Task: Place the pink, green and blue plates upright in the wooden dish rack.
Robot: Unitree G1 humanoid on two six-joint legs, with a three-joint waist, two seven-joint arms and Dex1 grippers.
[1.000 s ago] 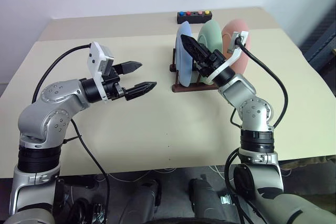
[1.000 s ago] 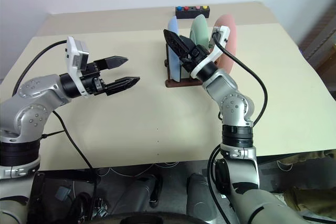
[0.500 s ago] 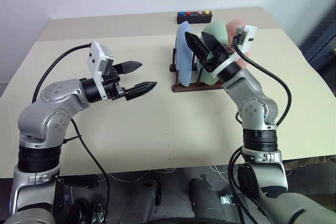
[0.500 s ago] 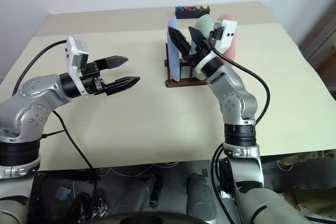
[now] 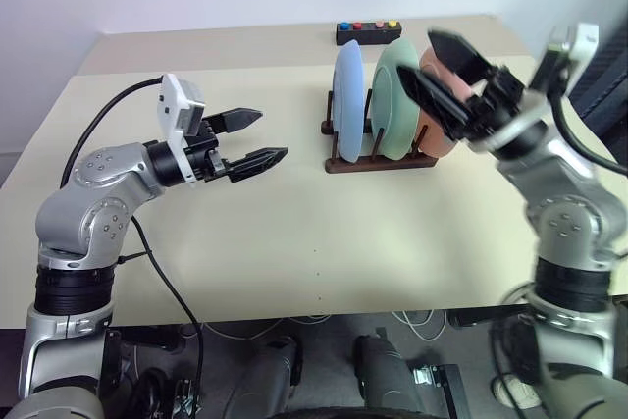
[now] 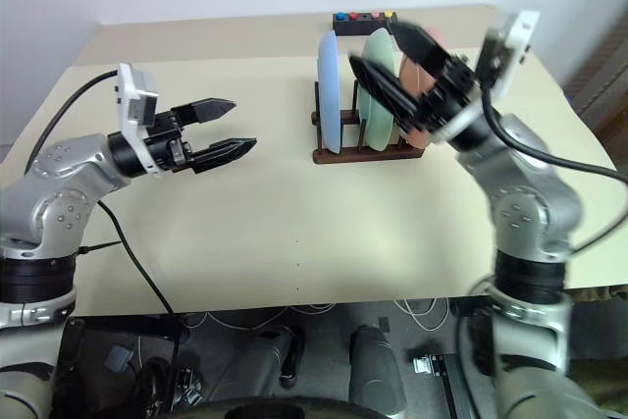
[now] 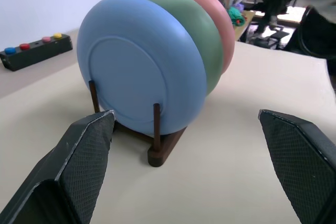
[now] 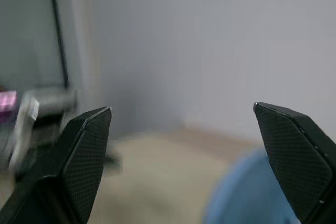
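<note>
Nearest you, the left gripper (image 5: 253, 138) hangs above the table (image 5: 294, 233) with its fingers spread wide and nothing between them, pointing toward the rack (image 5: 378, 160) but well apart from it; leave it where it is, since it has no job here. The right gripper (image 5: 442, 76) is raised near the pink plate (image 5: 438, 134), also spread wide and empty, and its blur suggests it is in motion, so keep it lifting up and out to your right and never sweeping across the plate rims, where one knock could tip a plate out of its slot. Farther on, the blue plate (image 7: 142, 66), the green plate (image 7: 202, 40) and the pink one all stand on edge between the pegs of the rack, blue at your left, green in the middle, pink at your right. By my reading the placing is done, and what remains is a clean retreat. Check from the left wrist view that each plate sits between pegs and none leans on its neighbour. Behind the rack, near the far edge, lies the button box (image 5: 368, 31); stay clear of it.
</note>
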